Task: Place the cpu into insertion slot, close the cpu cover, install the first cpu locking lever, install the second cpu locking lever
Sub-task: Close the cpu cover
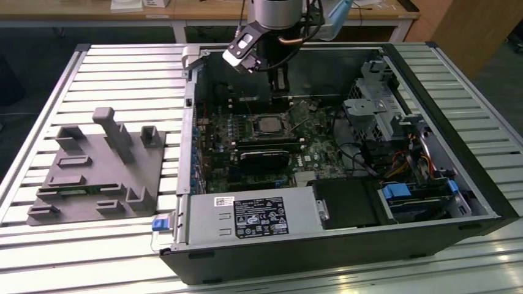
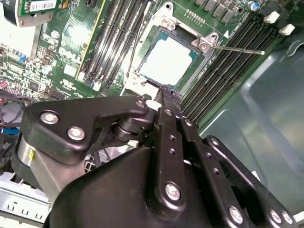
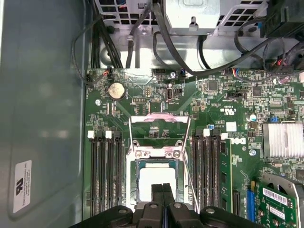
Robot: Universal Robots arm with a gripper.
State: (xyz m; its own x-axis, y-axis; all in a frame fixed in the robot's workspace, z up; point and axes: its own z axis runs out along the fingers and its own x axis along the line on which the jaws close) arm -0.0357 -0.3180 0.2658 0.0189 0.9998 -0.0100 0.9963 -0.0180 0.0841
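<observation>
cpu seated, closed fingers just abv

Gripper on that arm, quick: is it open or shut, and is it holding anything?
Gripper: shut, fingers together with nothing seen between them, close to the cpu sitting in its socket.

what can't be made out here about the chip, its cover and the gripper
1. First wrist view: the gripper hides the near edge of the chip.
2. Second wrist view: the gripper's body covers one corner of the cover.
3. Exterior view: the lever seen in the second wrist view is too thin here to tell if it is latched.
</observation>
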